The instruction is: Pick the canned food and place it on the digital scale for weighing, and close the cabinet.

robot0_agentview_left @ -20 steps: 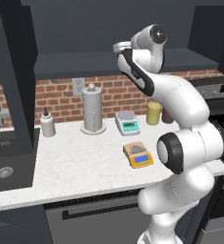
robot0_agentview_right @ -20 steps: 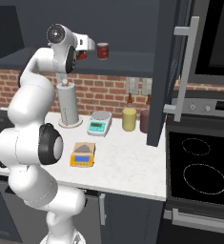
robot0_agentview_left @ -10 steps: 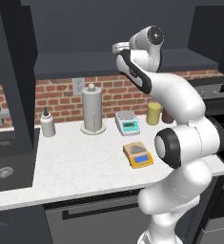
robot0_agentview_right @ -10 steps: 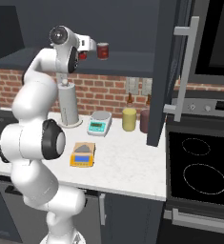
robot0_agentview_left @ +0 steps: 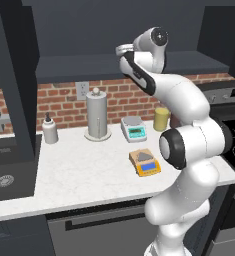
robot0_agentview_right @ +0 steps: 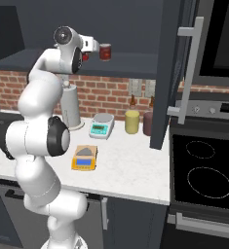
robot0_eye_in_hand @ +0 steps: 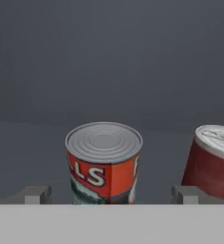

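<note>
Brick backsplash runs behind a pale marbled table (robot0_agentview_left: 89,175), and above it the dark cabinet (robot0_agentview_right: 135,29) stands open, one door (robot0_agentview_right: 170,73) swung out beside the black stovetop (robot0_agentview_right: 203,170). On the cabinet's shelf I see two cans: one with a red-orange label and white letters (robot0_eye_in_hand: 104,162) sits straight ahead between my fingertips (robot0_eye_in_hand: 35,194), and the darker red canned food (robot0_eye_in_hand: 211,159) stands just to its right in my hand view; from the right base view a dark red can (robot0_agentview_right: 105,51) stands beyond my tool (robot0_agentview_right: 89,48). My tool (robot0_eye_in_hand: 111,194) is spread wide, touching neither can. Below, on the table, are two scales: the yellow-orange digital scale (robot0_agentview_left: 146,162) near the front and a white-grey one (robot0_agentview_left: 133,128) nearer the wall, well apart from a tall paper-towel holder (robot0_agentview_left: 98,115), a small white bottle (robot0_agentview_left: 50,131) and a yellow jar (robot0_agentview_left: 161,119).
</note>
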